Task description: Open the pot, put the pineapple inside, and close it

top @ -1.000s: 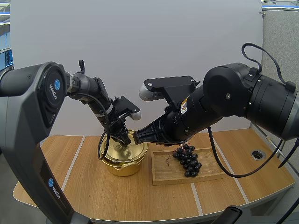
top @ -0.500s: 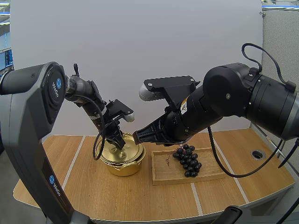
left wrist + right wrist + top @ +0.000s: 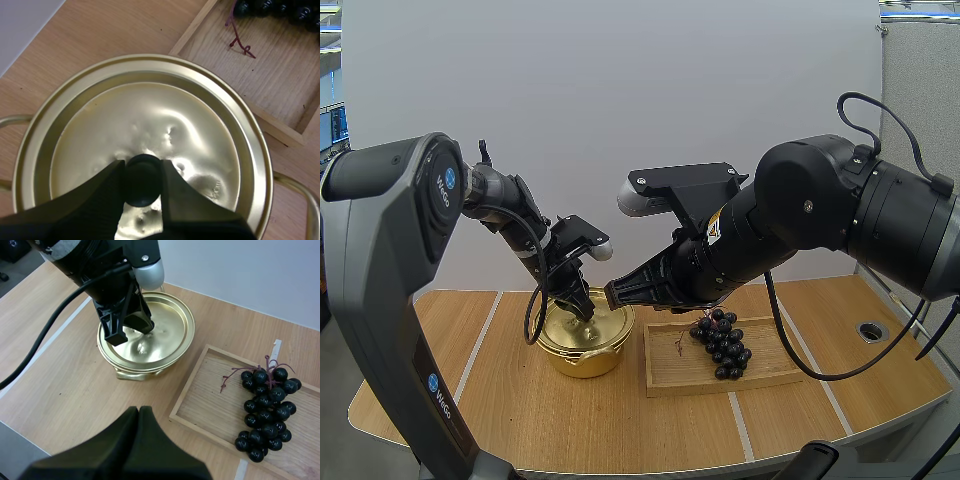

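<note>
A gold pot (image 3: pixel 585 352) stands on the table with its gold lid (image 3: pixel 605 325) on it. My left gripper (image 3: pixel 582 308) reaches down onto the lid, and its two black fingers pinch the lid's black knob (image 3: pixel 141 172) at the centre of the lid (image 3: pixel 200 135). A bunch of dark grapes (image 3: pixel 722 345) lies on the wooden tray (image 3: pixel 670 378) just right of the pot. My right gripper (image 3: pixel 612 295) hovers shut above the gap between pot and tray, with nothing in it. From the right wrist, the shut right gripper (image 3: pixel 138 412) shows at the bottom of the view, below the pot (image 3: pixel 135 372).
The tray (image 3: pixel 210 390) lies close beside the pot's right handle (image 3: pixel 300 195). A round grommet hole (image 3: pixel 872 330) sits in the table at the far right. Bare wood runs along the front of the table (image 3: pixel 620 430).
My left gripper has swung a little left and then back right while sinking lower onto the lid's knob. The pot stayed in place. The right arm has stayed still.
</note>
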